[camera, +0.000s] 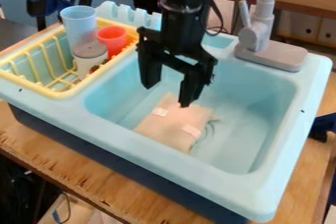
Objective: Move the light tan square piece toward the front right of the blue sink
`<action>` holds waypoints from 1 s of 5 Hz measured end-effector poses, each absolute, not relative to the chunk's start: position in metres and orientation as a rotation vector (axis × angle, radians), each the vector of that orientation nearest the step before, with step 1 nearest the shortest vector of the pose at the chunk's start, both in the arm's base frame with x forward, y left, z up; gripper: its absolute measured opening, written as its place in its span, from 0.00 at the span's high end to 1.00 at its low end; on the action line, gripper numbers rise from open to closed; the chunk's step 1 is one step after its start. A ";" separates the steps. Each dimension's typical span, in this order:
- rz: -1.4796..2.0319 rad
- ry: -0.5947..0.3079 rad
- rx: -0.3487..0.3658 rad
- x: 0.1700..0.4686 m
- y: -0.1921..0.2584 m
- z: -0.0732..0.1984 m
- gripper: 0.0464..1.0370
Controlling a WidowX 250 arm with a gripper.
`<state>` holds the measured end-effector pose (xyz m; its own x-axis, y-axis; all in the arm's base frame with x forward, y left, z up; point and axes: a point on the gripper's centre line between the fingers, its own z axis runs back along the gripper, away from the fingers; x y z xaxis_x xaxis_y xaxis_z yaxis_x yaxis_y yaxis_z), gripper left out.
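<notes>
One flat tan rectangle [167, 126], two whitish patches [159, 112]

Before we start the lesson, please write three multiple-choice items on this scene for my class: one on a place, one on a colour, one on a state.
1. Where is the flat tan piece?
A) on the wooden table
B) in the sink basin
C) beside the faucet

2. What colour is the dish rack?
A) yellow
B) red
C) black

3. How do the gripper's jaws stand?
A) closed together
B) clamped on a cup
C) apart

1 B: the basin's walls surround it.
2 A: its bars are yellow.
3 C: a gap separates them.
</notes>
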<state>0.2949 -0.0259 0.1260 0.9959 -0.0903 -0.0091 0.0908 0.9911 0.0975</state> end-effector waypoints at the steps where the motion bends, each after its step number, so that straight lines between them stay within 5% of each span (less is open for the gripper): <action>1: -0.114 0.014 0.095 0.299 -0.026 0.115 0.04; 3: -0.167 0.131 0.093 0.295 -0.027 0.091 0.04; 5: -0.228 0.125 0.069 0.297 -0.032 0.081 0.04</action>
